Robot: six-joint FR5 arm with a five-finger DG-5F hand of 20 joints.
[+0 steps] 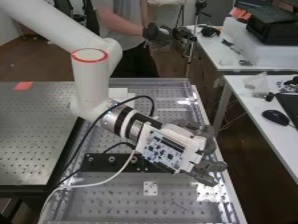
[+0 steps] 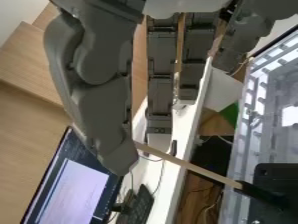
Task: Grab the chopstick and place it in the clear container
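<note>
Hand [image 1: 196,148] is out over the worktop [image 1: 120,206], pinching the chopstick [image 2: 193,168] near its light end with thumb and fingertip (dark end sticks out free, fwiw). In the high view, going from the hand, black bar's [image 1: 114,161] around 9 o'clock, mouse [image 1: 275,117] roughly 2.

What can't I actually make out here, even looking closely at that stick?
- Chopstick's pale end: wrist view, covered by the robot hand.
- Whether the robot hand grips it: wrist view, hidden at that same spot.
- Where its dark end stops: wrist view, lost against the black block.
- Markings on the circuit board: high view, too small.
</note>
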